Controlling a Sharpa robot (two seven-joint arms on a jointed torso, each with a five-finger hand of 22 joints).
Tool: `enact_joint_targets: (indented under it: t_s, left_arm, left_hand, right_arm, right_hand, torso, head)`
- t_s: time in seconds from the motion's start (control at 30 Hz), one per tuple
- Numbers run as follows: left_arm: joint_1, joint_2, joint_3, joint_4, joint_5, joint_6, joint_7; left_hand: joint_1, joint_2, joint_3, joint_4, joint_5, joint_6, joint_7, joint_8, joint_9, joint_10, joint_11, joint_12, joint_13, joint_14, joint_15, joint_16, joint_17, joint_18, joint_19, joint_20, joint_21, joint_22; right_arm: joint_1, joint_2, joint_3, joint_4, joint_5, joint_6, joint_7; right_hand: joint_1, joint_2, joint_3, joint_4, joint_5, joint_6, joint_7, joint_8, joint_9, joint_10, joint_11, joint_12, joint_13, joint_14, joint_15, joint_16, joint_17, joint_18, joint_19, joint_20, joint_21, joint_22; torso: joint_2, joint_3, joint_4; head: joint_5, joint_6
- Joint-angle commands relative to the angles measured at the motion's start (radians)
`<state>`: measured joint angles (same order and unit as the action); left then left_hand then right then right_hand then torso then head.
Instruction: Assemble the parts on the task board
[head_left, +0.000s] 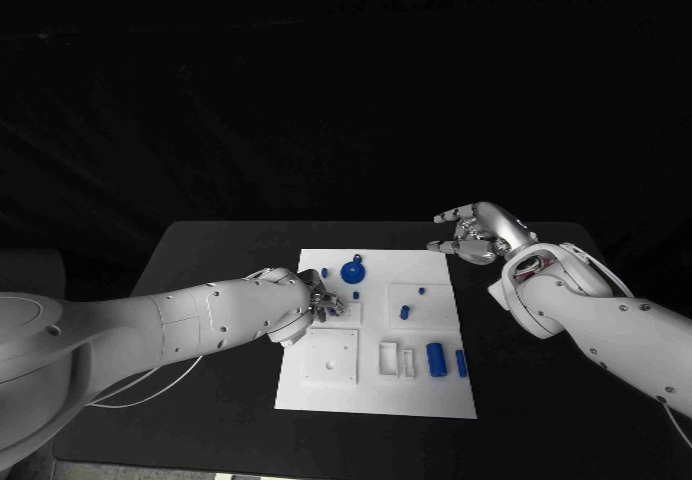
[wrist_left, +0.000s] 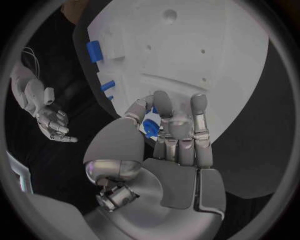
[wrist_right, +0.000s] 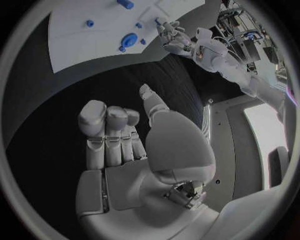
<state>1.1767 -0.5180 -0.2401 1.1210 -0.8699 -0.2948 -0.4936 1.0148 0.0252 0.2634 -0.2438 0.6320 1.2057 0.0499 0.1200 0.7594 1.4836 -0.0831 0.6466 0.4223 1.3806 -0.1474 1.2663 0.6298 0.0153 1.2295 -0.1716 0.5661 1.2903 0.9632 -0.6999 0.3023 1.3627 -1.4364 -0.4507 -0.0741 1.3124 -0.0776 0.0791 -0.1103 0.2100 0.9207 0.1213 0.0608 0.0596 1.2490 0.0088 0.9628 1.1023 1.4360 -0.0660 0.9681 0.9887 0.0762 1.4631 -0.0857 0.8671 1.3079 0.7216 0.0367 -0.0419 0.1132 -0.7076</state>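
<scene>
The white task board (head_left: 378, 400) lies mid-table. My left hand (head_left: 320, 297) sits over the board's left edge and pinches a small blue part (wrist_left: 149, 126) between thumb and curled fingers. On the board are a round blue disc with a knob (head_left: 353, 272), four small blue pegs (head_left: 421, 291) (head_left: 405, 311), a blue cylinder (head_left: 436, 355) and a blue bar (head_left: 462, 362). My right hand (head_left: 476, 235) hovers above the black table past the board's far right corner, fingers apart, nothing in it. The right wrist view shows this hand (wrist_right: 125, 145) with the board (wrist_right: 75, 45) and disc (wrist_right: 129, 40) beyond it.
White raised fixtures stand on the board's near half: a square block (head_left: 329, 358) and a slotted holder (head_left: 392, 358). Bare black table (head_left: 216, 250) surrounds the board on all sides. My left hand (wrist_right: 172, 35) appears in the right wrist view at the board's edge.
</scene>
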Motion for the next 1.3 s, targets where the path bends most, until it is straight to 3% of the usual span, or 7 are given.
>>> enact_joint_targets:
  t_s: [0.03,1.3]
  left_arm:
    - [-0.001,0.005,0.000,-0.003,0.011,-0.007,0.015]
    - [-0.001,0.017,0.000,-0.030,-0.067,0.055,-0.007]
  left_hand:
    - [0.024,0.021,0.008,-0.007,0.006,0.136,-0.096,0.029,0.025,0.030,-0.013,0.002,0.001,0.002,-0.008,0.002,-0.001,-0.011,0.004,0.000,-0.004,0.001]
    - [0.031,0.016,-0.001,0.005,-0.005,0.133,-0.096,0.037,0.023,0.030,-0.012,0.001,0.002,-0.003,-0.007,-0.005,-0.015,-0.013,0.011,0.001,-0.030,0.024]
  right_arm:
    - [-0.001,0.002,0.000,0.000,-0.002,0.013,0.001]
    - [-0.001,0.002,0.000,0.000,0.001,0.036,0.002]
  right_hand:
    - [-0.010,0.003,0.005,-0.002,0.005,0.005,0.001,-0.002,-0.001,-0.006,0.000,-0.001,0.000,-0.002,0.002,-0.002,0.000,0.012,0.013,0.004,-0.004,0.105]
    - [-0.013,0.002,0.003,-0.002,0.008,0.001,0.001,-0.002,-0.001,-0.006,0.000,0.000,0.001,-0.002,0.002,-0.002,0.001,0.012,0.013,0.004,-0.006,0.105]
  torso:
    - [0.000,-0.0002,0.0004]
    - [0.000,-0.0009,-0.0003]
  head:
    - [-0.001,0.001]
    - [-0.003,-0.005]
